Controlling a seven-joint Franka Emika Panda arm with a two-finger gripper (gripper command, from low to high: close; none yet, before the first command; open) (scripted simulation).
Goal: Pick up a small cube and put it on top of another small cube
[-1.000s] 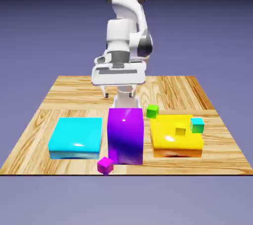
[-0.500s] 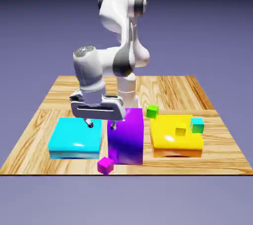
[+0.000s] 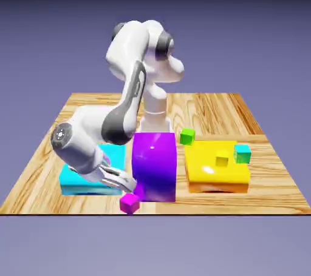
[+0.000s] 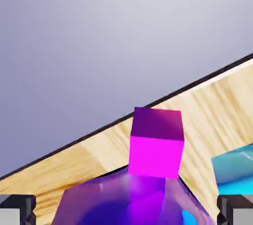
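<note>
in the exterior view the white arm [image 3: 121,117] bent low over the lower left of the wooden worktop [image 3: 91,108], with the gripper [image 3: 124,184] near the bottom centre, just above and left of the tiny magenta-pink cube [image 3: 129,202]. its jaws stood wide and held nothing. that cube sat at the worktop's near edge, just in front of the large purple block [image 3: 155,165]. the cyan block [image 3: 76,181] lay partly behind the arm. at centre right the tiny lime-green cube [image 3: 187,136] rested on the worktop beside the yellow block [image 3: 217,168], which carried a small yellow cube [image 3: 222,161]; a small teal cube [image 3: 242,153] showed at its right edge. in the hand view the magenta-pink cube [image 4: 156,149] sat centred beyond the purple block [image 4: 128,202], between the grey fingertips [image 4: 17,209] at the bottom corners.
</note>
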